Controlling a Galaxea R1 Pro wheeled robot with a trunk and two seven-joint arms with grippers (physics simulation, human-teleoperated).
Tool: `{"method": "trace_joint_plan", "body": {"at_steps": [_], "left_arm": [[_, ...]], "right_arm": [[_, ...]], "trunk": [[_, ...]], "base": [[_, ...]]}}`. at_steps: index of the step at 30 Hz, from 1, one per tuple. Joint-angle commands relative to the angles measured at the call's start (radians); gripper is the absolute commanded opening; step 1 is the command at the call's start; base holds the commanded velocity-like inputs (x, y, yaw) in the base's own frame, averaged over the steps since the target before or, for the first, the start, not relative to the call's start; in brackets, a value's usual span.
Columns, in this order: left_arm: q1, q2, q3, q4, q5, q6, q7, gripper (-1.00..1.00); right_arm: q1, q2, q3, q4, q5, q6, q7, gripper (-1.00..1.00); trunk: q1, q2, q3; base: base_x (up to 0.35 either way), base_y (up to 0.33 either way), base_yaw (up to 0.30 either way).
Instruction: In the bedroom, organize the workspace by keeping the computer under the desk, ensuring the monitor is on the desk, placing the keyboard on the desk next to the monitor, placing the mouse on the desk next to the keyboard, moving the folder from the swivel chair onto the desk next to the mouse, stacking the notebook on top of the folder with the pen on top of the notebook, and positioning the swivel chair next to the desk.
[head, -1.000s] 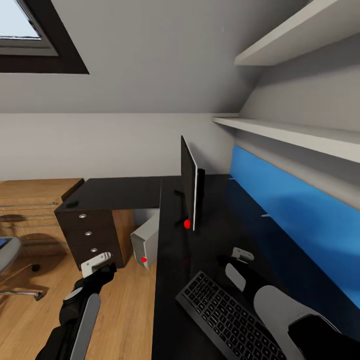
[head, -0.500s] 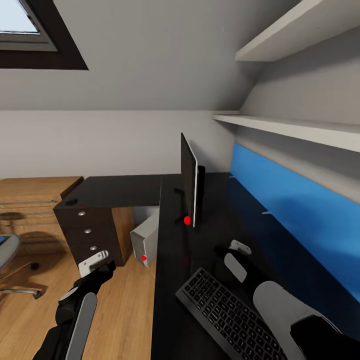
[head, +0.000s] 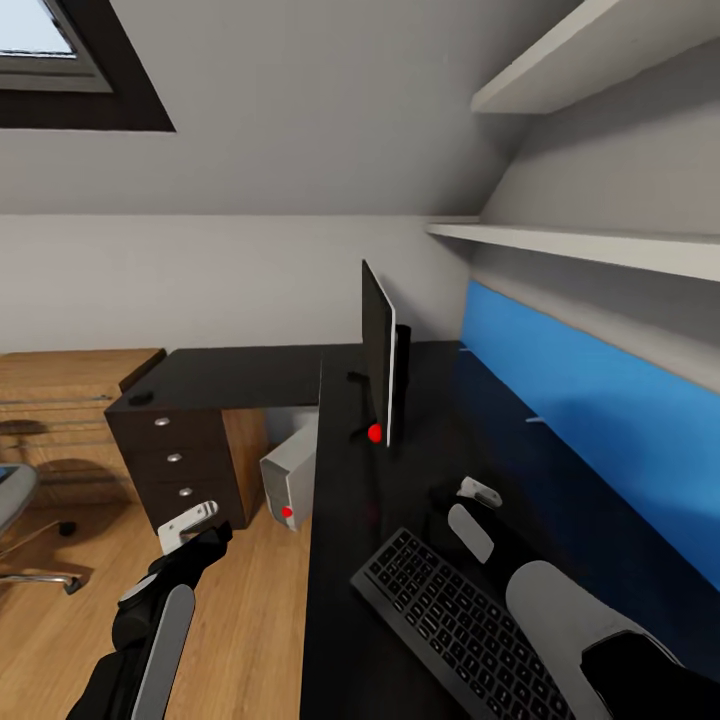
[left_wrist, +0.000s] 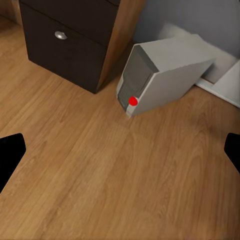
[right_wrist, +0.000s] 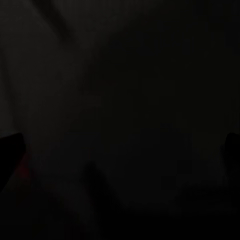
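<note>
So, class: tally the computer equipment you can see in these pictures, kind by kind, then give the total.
Monitor: 1
Keyboard: 1
Tower computer: 1
Mouse: 1, small and dark on the far desk corner
Total: 4

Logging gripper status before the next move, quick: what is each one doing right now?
Left gripper: open, empty, above the wooden floor near the computer.
Right gripper: over the desk beside the keyboard; open, empty.
</note>
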Motion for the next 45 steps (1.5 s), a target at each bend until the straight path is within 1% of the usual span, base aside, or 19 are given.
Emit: {"method": "trace_joint_plan", "body": {"at_steps": [1, 5, 13, 26, 40, 45], "left_arm": [[-0.001, -0.001, 0.001, -0.001, 0.011, 0.003, 0.007, 1.0], [-0.001, -0.001, 0.001, -0.001, 0.011, 0.003, 0.007, 1.0], [-0.001, -0.001, 0.001, 0.001, 0.011, 0.003, 0.007, 1.0], [-0.001, -0.001, -0.001, 0.002, 0.011, 0.003, 0.007, 1.0], [-0.001, 0.002, -0.001, 0.011, 0.009, 0.003, 0.003, 1.0], [-0.001, 0.001, -0.002, 0.015, 0.009, 0.003, 0.003, 1.0]], "right_arm": [[-0.001, -0.001, 0.007, -0.002, -0.005, 0.004, -0.008, 1.0], [-0.001, -0.001, 0.008, -0.002, -0.005, 0.003, -0.008, 1.0], [-0.001, -0.001, 0.008, -0.002, -0.005, 0.002, -0.006, 1.0], [-0.001, 0.0, 0.008, 0.0, -0.005, 0.002, -0.005, 1.0], [-0.001, 0.0, 0.009, 0.0, -0.005, 0.003, -0.005, 1.0], [-0.001, 0.001, 0.01, 0.0, -0.005, 0.003, -0.006, 1.0]], "trunk": [[0.004, -0.008, -0.004], [0.019, -0.036, -0.017], [0.019, -0.036, -0.017], [0.069, -0.127, -0.058], [0.069, -0.127, -0.058], [0.069, -0.127, -0.058]], "base": [[0.0, 0.0, 0.0], [0.0, 0.0, 0.0], [0.0, 0.0, 0.0], [0.0, 0.0, 0.0], [-0.002, 0.0, 0.0], [-0.219, 0.067, 0.0]]}}
